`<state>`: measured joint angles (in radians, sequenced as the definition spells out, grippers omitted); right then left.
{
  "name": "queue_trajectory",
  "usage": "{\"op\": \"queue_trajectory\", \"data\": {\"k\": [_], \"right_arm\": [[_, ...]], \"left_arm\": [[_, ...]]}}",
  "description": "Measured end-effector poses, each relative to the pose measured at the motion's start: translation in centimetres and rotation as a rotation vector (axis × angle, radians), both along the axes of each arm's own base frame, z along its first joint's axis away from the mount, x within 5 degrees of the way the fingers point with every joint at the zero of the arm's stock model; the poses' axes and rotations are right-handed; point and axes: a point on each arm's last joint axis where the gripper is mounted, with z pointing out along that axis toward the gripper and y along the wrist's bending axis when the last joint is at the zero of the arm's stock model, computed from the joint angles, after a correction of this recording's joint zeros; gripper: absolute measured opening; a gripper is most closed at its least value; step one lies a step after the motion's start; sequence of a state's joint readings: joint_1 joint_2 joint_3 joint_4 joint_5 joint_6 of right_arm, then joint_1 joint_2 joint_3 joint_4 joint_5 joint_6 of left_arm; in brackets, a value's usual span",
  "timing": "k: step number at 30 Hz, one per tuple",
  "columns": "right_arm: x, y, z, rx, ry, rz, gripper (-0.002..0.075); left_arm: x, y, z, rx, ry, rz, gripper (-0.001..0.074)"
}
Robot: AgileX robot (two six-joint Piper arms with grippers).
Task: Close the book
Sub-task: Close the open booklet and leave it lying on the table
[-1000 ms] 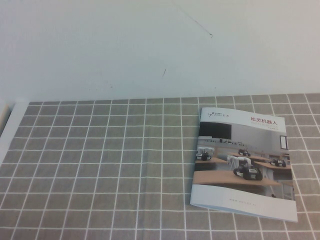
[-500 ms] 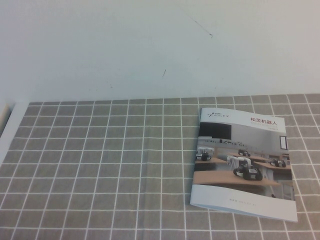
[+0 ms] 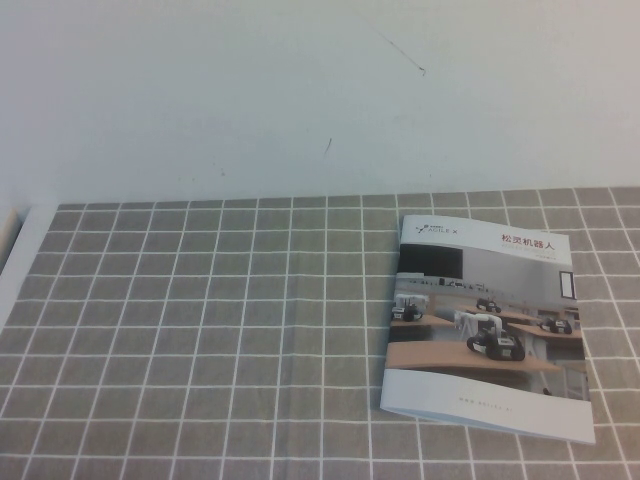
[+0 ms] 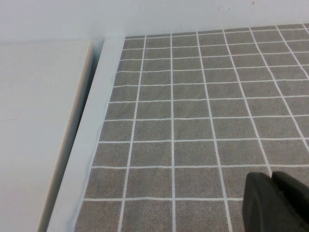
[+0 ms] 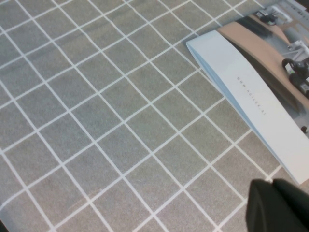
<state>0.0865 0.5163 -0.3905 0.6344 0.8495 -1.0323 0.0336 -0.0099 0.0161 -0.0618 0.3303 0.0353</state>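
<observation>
Over on the right half of the desk, close to its right edge, the book [image 3: 485, 325] lies flat on the grey checked tablecloth [image 3: 200, 320]. It is closed, front cover up. The cover carries a white band at the top with a red title, a photo of robot arms on wooden tables across the middle, and a pale band along the bottom. Its edges sit slightly askew to the white grid lines, and the pages look settled, with no leaf lifted.

Now the left gripper [image 4: 273, 193], seen from its own wrist camera: it is above bare cloth by the desk's left edge, where a white strip of desk [image 4: 91, 145] runs alongside the fabric. Its two dark fingers are pressed together with only a thin seam between them, and they are holding nothing.

Across to the right gripper [image 5: 273, 193]: it is over the cloth just off the book's near edge, near the pale bottom band of the cover [image 5: 260, 82]. Its fingers also meet at a seam, squeezed narrow and empty, and they are not touching the book.
</observation>
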Motion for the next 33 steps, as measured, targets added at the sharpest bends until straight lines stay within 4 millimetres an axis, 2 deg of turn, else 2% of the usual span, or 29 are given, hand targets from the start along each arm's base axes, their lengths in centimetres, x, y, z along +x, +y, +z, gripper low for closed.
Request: {"op": "queue_trajectory", "data": {"k": [26, 33], "right_arm": [[0.0, 0.0, 0.0, -0.003, -0.01, 0.005, -0.0003], [-1.4, -1.2, 1.4, -0.127, -0.387, -0.05, -0.0003]], "left_arm": [[0.0, 0.1, 0.0, -0.005, 0.001, 0.009, -0.0001], [0.0, 0.1, 0.0, -0.005, 0.001, 0.009, -0.0002]]}}
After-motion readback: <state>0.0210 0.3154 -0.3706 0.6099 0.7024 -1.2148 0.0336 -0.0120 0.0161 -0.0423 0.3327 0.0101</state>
